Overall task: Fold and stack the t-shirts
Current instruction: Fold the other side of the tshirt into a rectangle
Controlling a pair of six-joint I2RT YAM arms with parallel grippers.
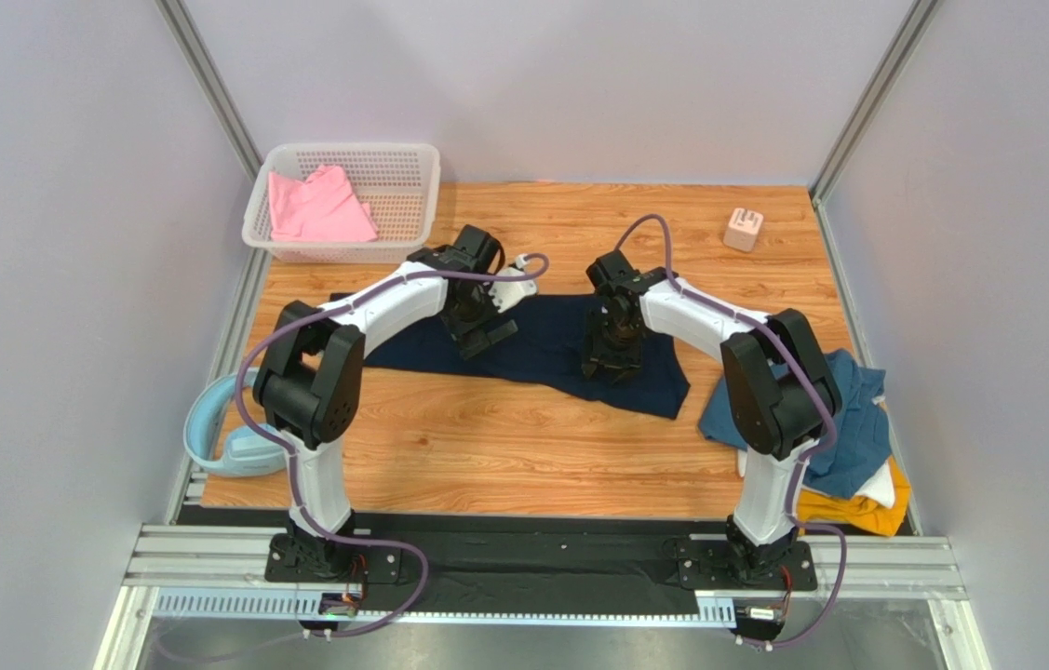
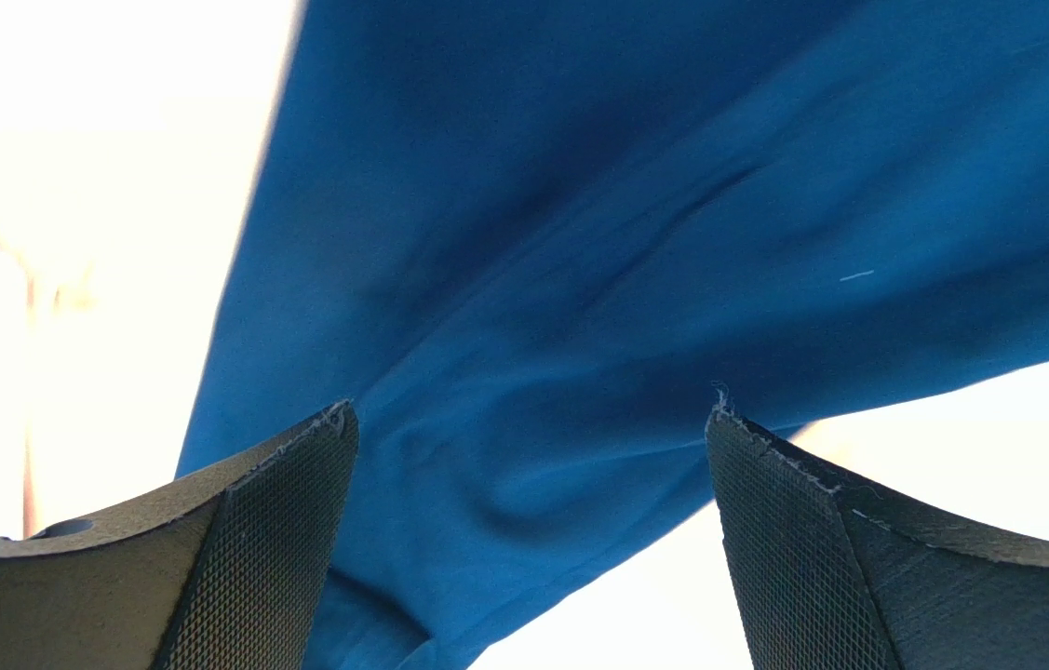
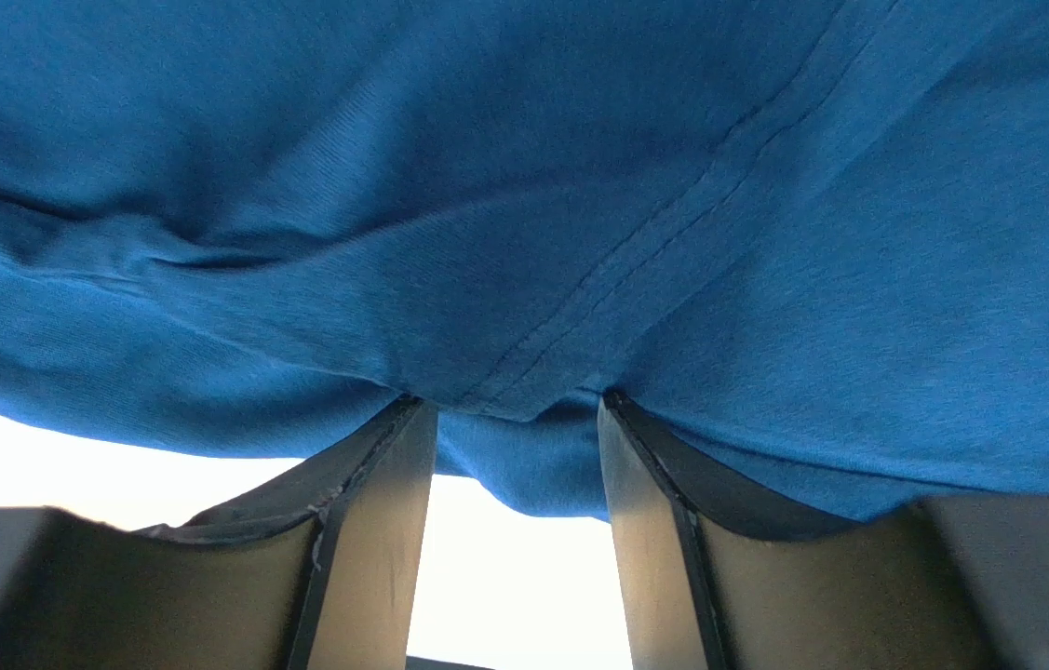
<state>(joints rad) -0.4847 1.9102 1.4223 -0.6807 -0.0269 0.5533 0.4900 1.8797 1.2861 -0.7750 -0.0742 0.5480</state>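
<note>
The dark navy t-shirt [image 1: 544, 356] lies spread across the middle of the table; it looks bright blue in both wrist views [image 2: 628, 210] [image 3: 488, 182]. My left gripper [image 1: 488, 335] [image 2: 530, 419] hovers low over the shirt's left part, jaws wide open with nothing between them. My right gripper [image 1: 610, 360] [image 3: 513, 405] presses down on the shirt's right part near a seam. Its jaws stand partly apart with a small fold of cloth bulging between the tips. A pink t-shirt [image 1: 320, 207] lies in the basket. Teal [image 1: 851, 419], white [image 1: 882, 482] and mustard [image 1: 865, 514] t-shirts are heaped at the table's right edge.
The white mesh basket [image 1: 348, 151] stands at the back left corner. A small pale cube [image 1: 742, 229] sits at the back right. A light blue curved plastic piece [image 1: 215, 426] hangs off the left table edge. Grey walls and metal rails enclose the table.
</note>
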